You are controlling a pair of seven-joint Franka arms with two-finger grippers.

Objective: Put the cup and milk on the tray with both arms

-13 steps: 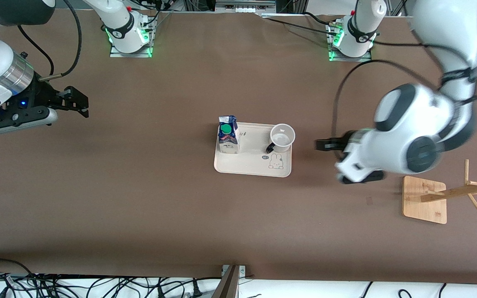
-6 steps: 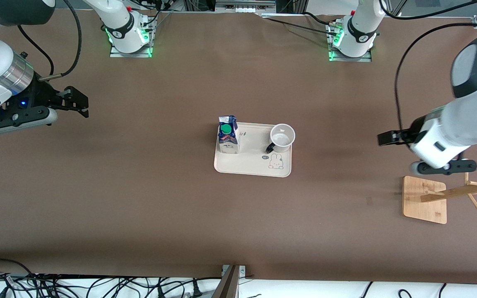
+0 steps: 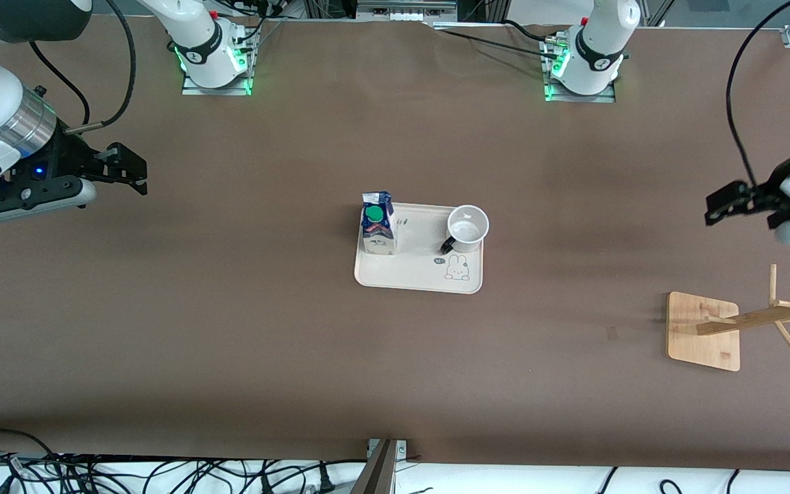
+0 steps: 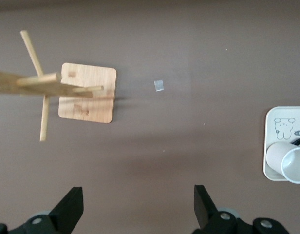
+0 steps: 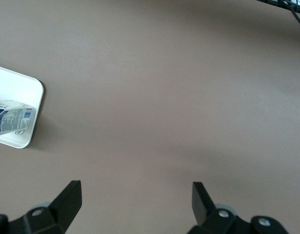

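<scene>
Cream rectangular tray (image 3: 409, 274) with a bunny drawing, mid-table (image 3: 299, 343). On it, upright: dark blue and white milk carton (image 3: 377, 226) with green cap at the end toward the right arm; small white cup (image 3: 468, 228) with black handle at the end toward the left arm. Well apart from both, left end effector (image 3: 724, 204) over bare brown table near the bamboo rack (image 3: 703, 331), fingers spread wide, holding nothing. Right end effector (image 3: 127, 167) over the right arm's end of the table, likewise wide and holding nothing.
</scene>
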